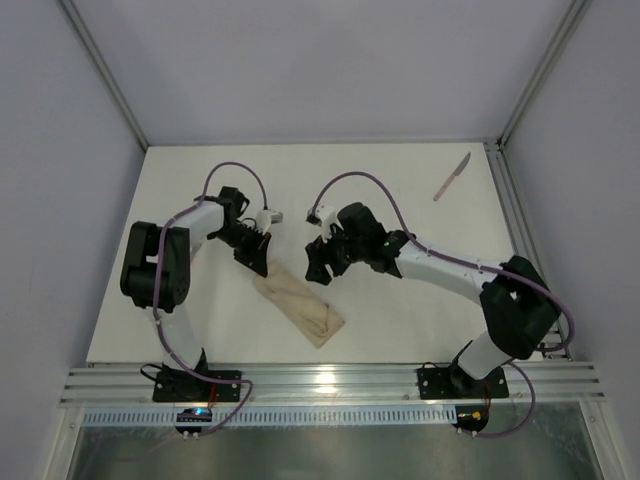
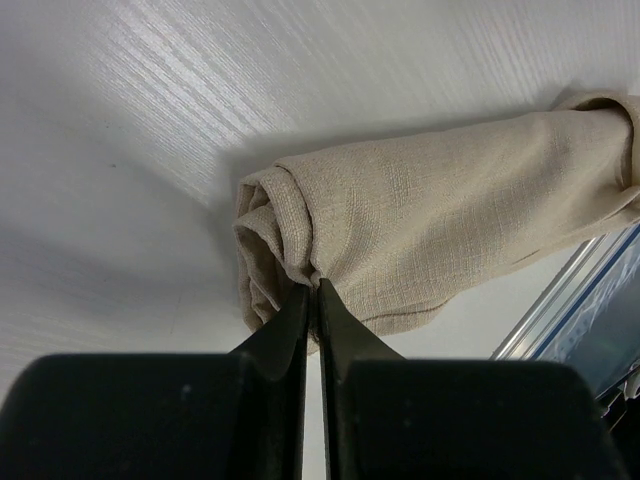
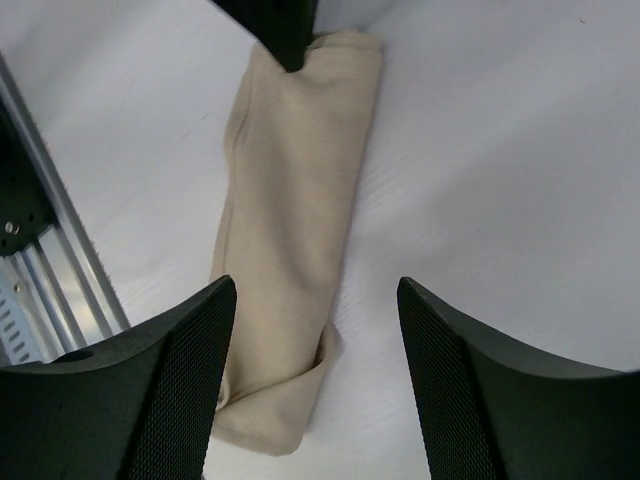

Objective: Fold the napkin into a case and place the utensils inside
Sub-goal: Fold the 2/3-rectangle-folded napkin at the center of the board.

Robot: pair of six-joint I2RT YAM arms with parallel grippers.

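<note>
The napkin lies folded into a narrow beige case, running diagonally near the table's front. My left gripper is at its upper-left end. In the left wrist view the jaws are pressed together on a pinch of cloth at the rolled mouth of the case. My right gripper hovers open just right of that end. Its fingers stand wide apart above the case, holding nothing. A knife with a pinkish handle lies far back right, away from both grippers.
An aluminium rail runs along the table's front edge, close to the case's lower end. Frame posts and grey walls enclose the white table. The left gripper's black tip shows at the top of the right wrist view.
</note>
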